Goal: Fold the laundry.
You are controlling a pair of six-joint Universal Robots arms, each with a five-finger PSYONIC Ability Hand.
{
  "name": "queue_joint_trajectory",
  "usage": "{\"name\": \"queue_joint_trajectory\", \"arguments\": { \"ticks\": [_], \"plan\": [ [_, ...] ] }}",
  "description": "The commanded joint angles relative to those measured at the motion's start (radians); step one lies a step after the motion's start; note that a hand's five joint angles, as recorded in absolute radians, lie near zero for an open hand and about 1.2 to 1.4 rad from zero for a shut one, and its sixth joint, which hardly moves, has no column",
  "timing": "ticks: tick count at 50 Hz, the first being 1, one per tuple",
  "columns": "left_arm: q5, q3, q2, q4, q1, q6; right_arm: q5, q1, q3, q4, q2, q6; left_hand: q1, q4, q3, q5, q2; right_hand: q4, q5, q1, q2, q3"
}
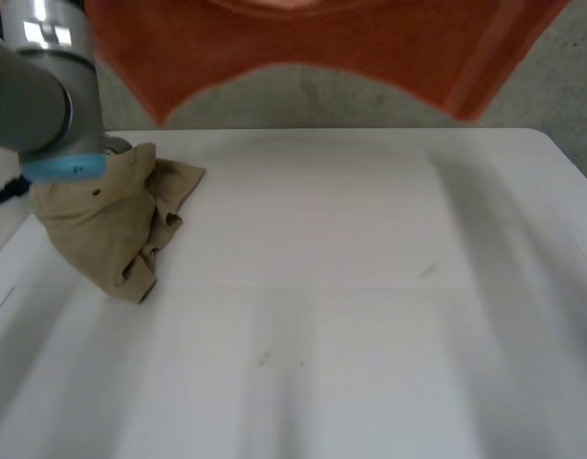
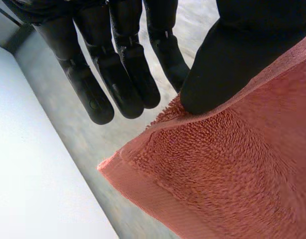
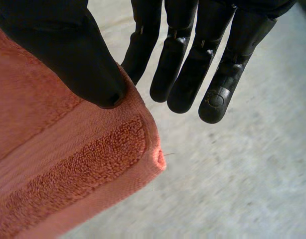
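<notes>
My left hand (image 2: 232,64) had its thumb pressed down on the orange towel (image 2: 232,174) just inside one corner. Its fingers (image 2: 123,74) were straight and close together, reaching past the cloth's edge. I read that as a pinch, thumb against the base of the hand, though the contact underneath was hidden.

The right hand (image 3: 68,50) mirrored it. Its thumb sat on the hemmed band by the other corner of the towel (image 3: 58,164), and its fingers (image 3: 188,74) were straight beyond it, with grey floor (image 3: 242,189) showing behind.

I judged the reason for both grips to be the same: with a corner in each hand I could hang the towel open and flat before laying it down for a fold.

In the head view the towel (image 1: 322,38) stretched across the top of the frame, its lower edge arching up in the middle. It hung in the air above the white table (image 1: 370,287) and touched nothing on it.

At the upper left of that frame a crumpled khaki garment (image 1: 112,225) lay on the table, just beside and partly under the left arm (image 1: 35,96). It was unfolded and well apart from the towel. To my eye the folding proper had not yet begun. The towel needed spreading first, and the heap at the upper left left most of the tabletop free for that.
</notes>
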Motion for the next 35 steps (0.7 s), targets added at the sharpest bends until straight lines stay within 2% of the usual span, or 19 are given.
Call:
{"name": "queue_joint_trajectory", "arguments": {
  "ticks": [1, 6, 11, 17, 19, 23, 24, 26, 27, 30, 32, 35],
  "plan": [
    [0.004, -0.261, 0.011, -0.026, 0.0, -0.01, -0.072, -0.009, 0.24, 0.013, 0.002, -0.008, 0.278, 0.194, 0.201, 0.23, 0.194, 0.204, 0.226, 0.403, 0.224, 0.214],
    [0.006, -0.398, -0.008, -0.076, 0.004, -0.01, -0.187, -0.012, 0.418, 0.016, 0.011, -0.019, 0.278, 0.194, 0.201, 0.23, 0.194, 0.204, 0.226, 0.403, 0.224, 0.214],
    [0.008, -0.49, -0.073, -0.147, -0.007, -0.001, -0.285, -0.079, 0.59, 0.077, 0.016, -0.099, 0.278, 0.194, 0.201, 0.23, 0.194, 0.204, 0.226, 0.403, 0.224, 0.214],
    [0.008, -0.618, -0.026, -0.305, -0.007, 0.004, -0.301, -0.148, 0.687, 0.295, -0.009, -0.26, 0.278, 0.194, 0.201, 0.23, 0.194, 0.204, 0.226, 0.403, 0.224, 0.214],
    [0.006, -0.651, 0.017, -0.371, -0.007, 0.012, -0.296, -0.17, 0.714, 0.454, -0.039, -0.347, 0.278, 0.194, 0.201, 0.23, 0.194, 0.204, 0.226, 0.403, 0.224, 0.214],
    [0.009, -0.75, 0.128, -0.569, -0.01, 0.041, -0.276, -0.229, 0.759, 0.721, -0.139, -0.467, 0.278, 0.194, 0.201, 0.23, 0.194, 0.204, 0.226, 0.403, 0.224, 0.214],
    [0.011, -0.798, 0.189, -0.68, -0.009, 0.071, -0.272, -0.248, 0.773, 0.774, -0.159, -0.491, 0.278, 0.194, 0.201, 0.23, 0.194, 0.204, 0.226, 0.403, 0.224, 0.214],
    [0.011, -0.829, 0.22, -0.745, -0.007, 0.093, -0.261, -0.311, 0.823, 0.915, -0.225, -0.563, 0.278, 0.194, 0.201, 0.23, 0.194, 0.204, 0.226, 0.403, 0.224, 0.214],
    [0.012, -0.871, 0.255, -0.826, -0.006, 0.132, -0.259, -0.329, 0.84, 0.952, -0.249, -0.591, 0.278, 0.194, 0.201, 0.23, 0.194, 0.204, 0.226, 0.403, 0.224, 0.214],
    [0.012, -0.935, 0.318, -0.941, -0.009, 0.197, -0.261, -0.398, 0.903, 1.026, -0.352, -0.72, 0.278, 0.194, 0.201, 0.23, 0.194, 0.204, 0.226, 0.403, 0.224, 0.214],
    [0.015, -0.948, 0.346, -0.951, -0.01, 0.213, -0.267, -0.432, 0.932, 1.023, -0.393, -0.775, 0.278, 0.194, 0.201, 0.23, 0.194, 0.204, 0.226, 0.403, 0.224, 0.214],
    [0.027, -0.937, 0.363, -0.911, -0.018, 0.214, -0.268, -0.444, 0.945, 1.009, -0.398, -0.766, 0.278, 0.194, 0.201, 0.23, 0.194, 0.204, 0.226, 0.403, 0.224, 0.214]
  ]
}}
